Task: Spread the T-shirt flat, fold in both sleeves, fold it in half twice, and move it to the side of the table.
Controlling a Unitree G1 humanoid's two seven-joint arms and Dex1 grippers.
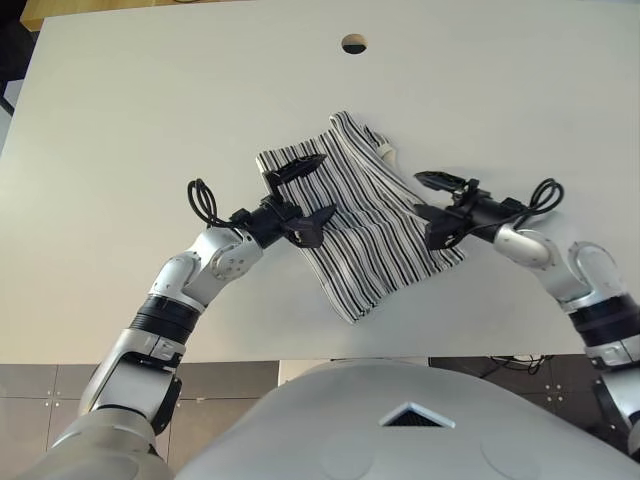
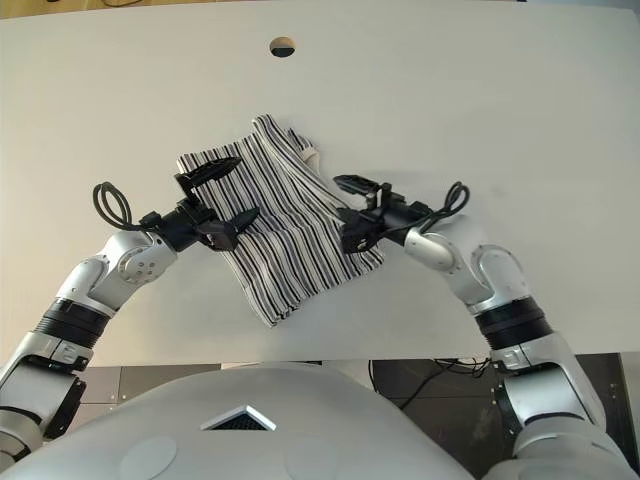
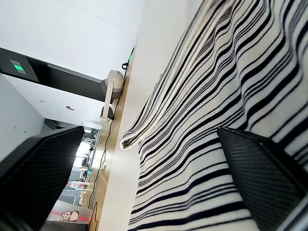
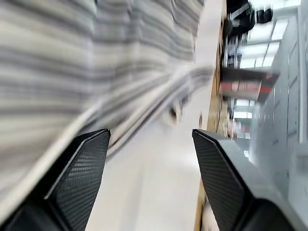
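Left tool [image 1: 322, 187] hangs just above the left long edge of the T-shirt [image 1: 370, 240], fingers [image 3: 260, 183] spread wide, nothing gripped; its wrist view has striped cloth running between them. Right tool [image 1: 420, 195] mirrors it on the opposite long edge, only part open and empty, with the cloth border and bare tabletop [image 1: 150, 120] showing between its fingers [image 4: 77, 178]. Shirt sits mid-tabletop as a compact striped rectangle, no sleeves sticking out, so I'd guess they're already folded in, though I can't tell how many layers there are. Key geometry: the long axis runs diagonally, far end toward the robot's left and near corner toward its right and the front edge. The collar end, with a small pale tag [image 1: 385, 152], points away toward the cable hole [image 1: 353, 43]. The tools flank the shirt across its short axis, roughly level with each other around the upper-middle of its length, each pointing inward at it. Neither arm is clearly nearer, but the left is more over the cloth and the right is at the rim. For a half fold along the length, both need to drop and pinch their own edge, then carry one end over the other. Risk: the skew could make the corners land offset.
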